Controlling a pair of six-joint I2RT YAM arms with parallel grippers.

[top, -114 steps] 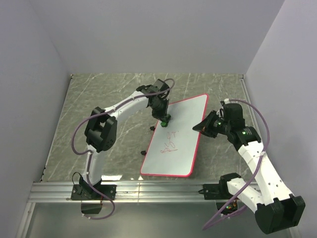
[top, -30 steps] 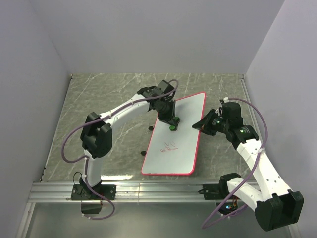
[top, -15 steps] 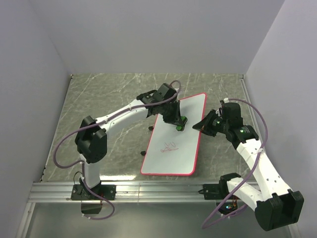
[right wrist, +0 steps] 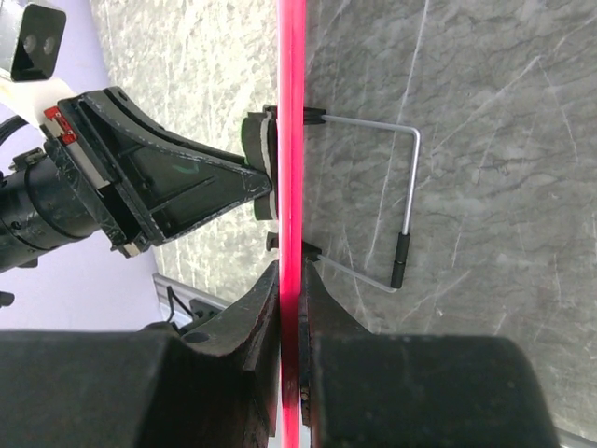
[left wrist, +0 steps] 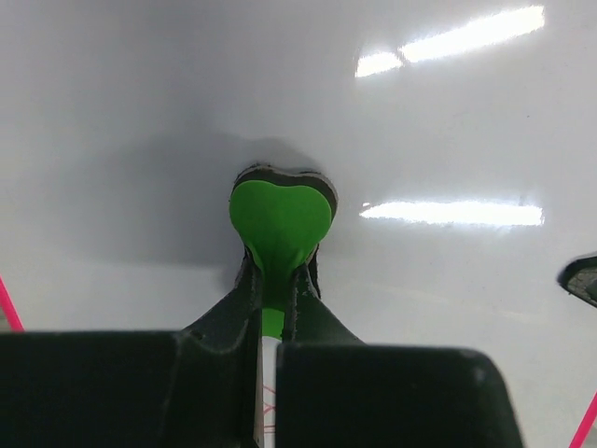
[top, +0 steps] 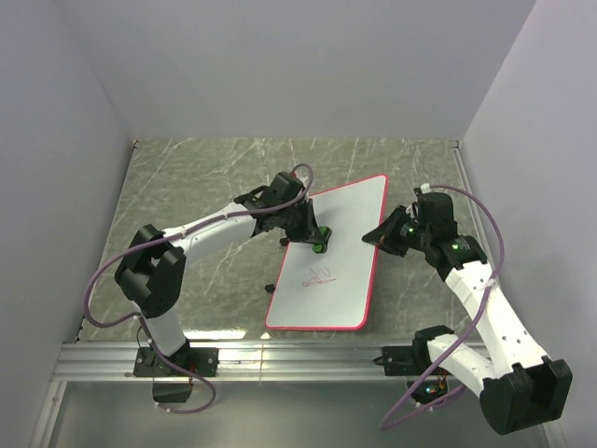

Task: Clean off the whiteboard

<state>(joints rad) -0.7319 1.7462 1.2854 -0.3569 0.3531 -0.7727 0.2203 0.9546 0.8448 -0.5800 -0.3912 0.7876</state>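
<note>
Whiteboard (top: 343, 245): red scribble (top: 319, 275), unreadable. Left gripper (left wrist: 275, 280) clamps green eraser (left wrist: 280, 217) against it; right gripper (right wrist: 291, 280) clamps its rim.

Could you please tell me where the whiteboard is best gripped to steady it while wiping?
Pinch the large flat red-rimmed whiteboard at its right long edge, coming from the right: only the thin rim fits between jaws, as the right gripper shows.

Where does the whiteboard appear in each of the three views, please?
Top external: the whiteboard lies centre, slanted.
Left wrist: its white face fills the picture.
Right wrist: edge-on, a vertical red line, centre.
Shared landmark: the left fingers, pressing a green eraser on it.
</note>
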